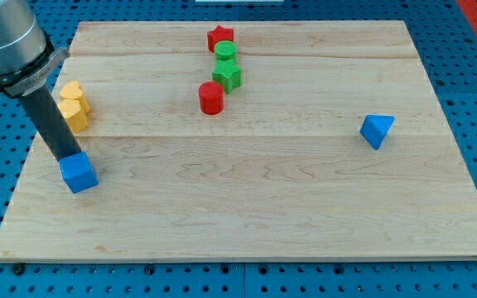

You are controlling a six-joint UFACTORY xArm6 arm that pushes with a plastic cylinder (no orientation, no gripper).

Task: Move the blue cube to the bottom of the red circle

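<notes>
My tip (pixel 66 156), a bare rod end holding nothing, pressed against upper-left edge of blue cube (pixel 79 173) at lower left of wooden board (pixel 247 215). Red cylinder (pixel 211 98) well apart, upper centre, beside green star (pixel 228 75). Red star (pixel 220 38) above; yellow blocks (pixel 74 106) upper left; blue triangular block (pixel 377 130) at right

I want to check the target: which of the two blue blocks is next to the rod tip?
The blue cube at the view's left; my tip touches its top edge. The blue triangular block sits far right.
</notes>
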